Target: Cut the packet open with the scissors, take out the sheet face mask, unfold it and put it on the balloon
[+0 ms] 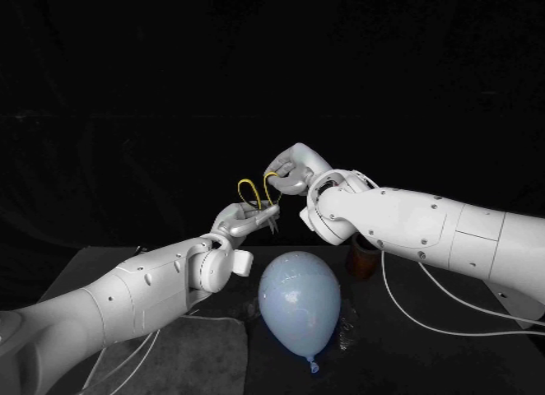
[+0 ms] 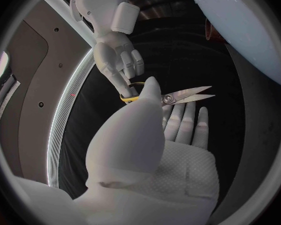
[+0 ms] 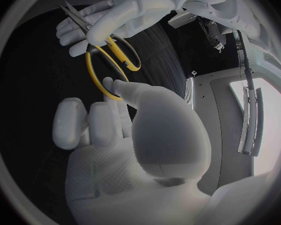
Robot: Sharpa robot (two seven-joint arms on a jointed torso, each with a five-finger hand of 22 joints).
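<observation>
Yellow-looped scissors (image 1: pixel 257 200) hang above the worktop (image 1: pixel 100 257), beyond the balloon (image 1: pixel 299 298), with the left hand (image 1: pixel 240 220) clasping the blades. The right hand (image 1: pixel 291 174) touches a loop (whether it grips, I cannot tell). It should seat its fingers fully in the loops before the left lets go.

- Head cam: high, looking down and forward. The silver left hand (image 1: pixel 239 218) and silver right hand (image 1: pixel 293 171) meet mid-frame above the pale blue oval balloon (image 1: pixel 299 300). Farthest view.
- Left wrist cam: just behind its own palm, very close, facing the right hand across the yellow-handled steel scissors (image 2: pixel 184 96).
- Right wrist cam: just behind its own palm, close, facing the left hand.
- Shared by all three: scissors, both hands. Head and left wrist cams share the balloon.
</observation>
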